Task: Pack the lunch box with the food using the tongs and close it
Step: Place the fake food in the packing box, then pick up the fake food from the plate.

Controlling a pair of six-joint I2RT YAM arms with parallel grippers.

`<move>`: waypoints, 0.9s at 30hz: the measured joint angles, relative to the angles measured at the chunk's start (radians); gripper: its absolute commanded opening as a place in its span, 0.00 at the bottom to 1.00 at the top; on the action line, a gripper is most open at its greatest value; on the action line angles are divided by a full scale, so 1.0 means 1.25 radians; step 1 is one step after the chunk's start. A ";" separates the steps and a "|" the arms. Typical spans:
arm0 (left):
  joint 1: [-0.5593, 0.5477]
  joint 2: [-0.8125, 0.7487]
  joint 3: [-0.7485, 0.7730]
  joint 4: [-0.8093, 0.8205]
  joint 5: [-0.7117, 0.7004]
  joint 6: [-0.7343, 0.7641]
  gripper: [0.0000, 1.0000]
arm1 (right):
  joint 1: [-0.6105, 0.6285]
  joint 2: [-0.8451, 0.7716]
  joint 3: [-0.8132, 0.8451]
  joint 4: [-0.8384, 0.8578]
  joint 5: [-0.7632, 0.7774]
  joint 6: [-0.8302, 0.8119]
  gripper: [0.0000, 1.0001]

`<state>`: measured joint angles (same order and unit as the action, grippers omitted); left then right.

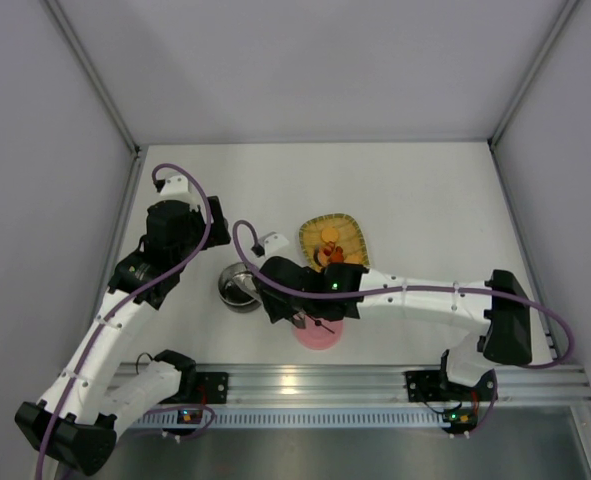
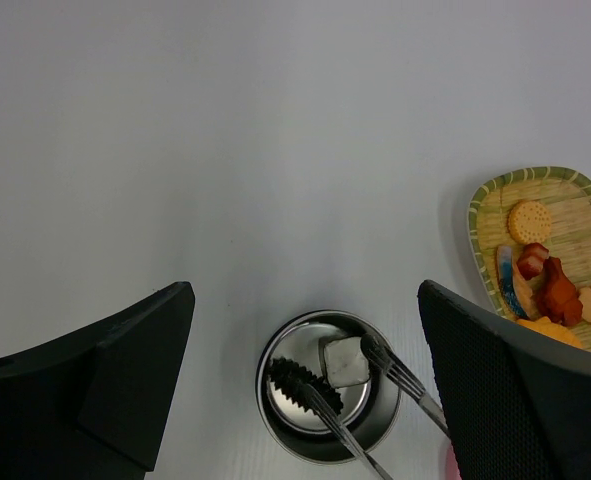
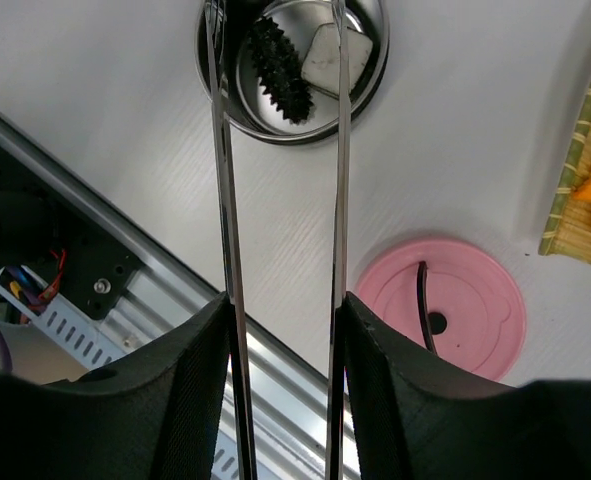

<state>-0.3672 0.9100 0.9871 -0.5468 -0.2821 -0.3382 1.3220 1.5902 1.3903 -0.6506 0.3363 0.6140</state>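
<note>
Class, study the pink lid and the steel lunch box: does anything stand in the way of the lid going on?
Yes. The tongs, held in the right gripper, reach into the lunch box. Nothing else lies between it and the lid.

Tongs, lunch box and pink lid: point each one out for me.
tongs [image 3: 339,180], right wrist view, midway along the right-hand arm.
lunch box [image 2: 265,395], left wrist view, on the steel wall at its left side.
pink lid [image 3: 475,300], right wrist view, on the flat top beside the black handle.
</note>
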 measured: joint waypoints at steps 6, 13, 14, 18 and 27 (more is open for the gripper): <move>0.000 0.000 0.000 0.000 0.000 0.000 0.98 | -0.027 -0.060 -0.014 -0.013 0.042 0.000 0.45; 0.000 0.000 0.000 0.000 0.000 0.000 0.99 | -0.124 -0.227 -0.109 -0.044 0.102 0.015 0.46; 0.000 0.000 0.000 0.000 0.000 0.000 0.98 | -0.139 -0.252 -0.130 -0.049 0.107 0.017 0.45; 0.000 0.000 0.000 0.000 0.000 0.000 0.99 | -0.193 -0.314 -0.212 -0.070 0.114 0.027 0.46; 0.000 0.000 0.000 0.000 0.000 0.000 0.99 | -0.238 -0.327 -0.327 -0.081 0.106 0.039 0.46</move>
<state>-0.3672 0.9100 0.9871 -0.5468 -0.2817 -0.3386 1.0241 1.1816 0.9813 -0.7517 0.4690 0.6628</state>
